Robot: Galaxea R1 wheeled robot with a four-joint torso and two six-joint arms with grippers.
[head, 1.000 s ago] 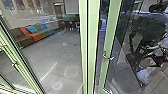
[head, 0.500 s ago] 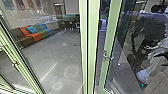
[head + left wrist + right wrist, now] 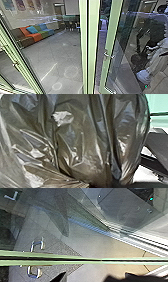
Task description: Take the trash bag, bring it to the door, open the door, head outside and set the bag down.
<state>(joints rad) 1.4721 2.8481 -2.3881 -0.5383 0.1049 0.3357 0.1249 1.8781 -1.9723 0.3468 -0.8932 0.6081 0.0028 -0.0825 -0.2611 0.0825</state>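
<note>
Along the right of the head view runs the green-framed glass door (image 3: 113,30), ajar beside a green post, with a metal handle (image 3: 108,55). From the right wrist the same door (image 3: 55,259) appears nearly edge-on, a handle (image 3: 34,272) on one face and another on the other. Dark parts of my right gripper (image 3: 117,278) lie near it; contact cannot be judged. The dark, shiny trash bag (image 3: 82,149) looms large in the left wrist view, its folds gathering tightly at my left gripper (image 3: 115,183), which is shut on it.
Through the glass, a coloured sofa (image 3: 35,35) stands along a wall on a grey tiled floor (image 3: 50,60). A thick green post (image 3: 88,47) rises mid-view. Another framed handle (image 3: 15,63) is at far left. A metal floor track (image 3: 130,239) runs beside the door.
The door leaf has swung slightly, its frame shifting right in the head view and widening the gap beside the post. Shapes in its glass have shifted too. The camera appears still.
</note>
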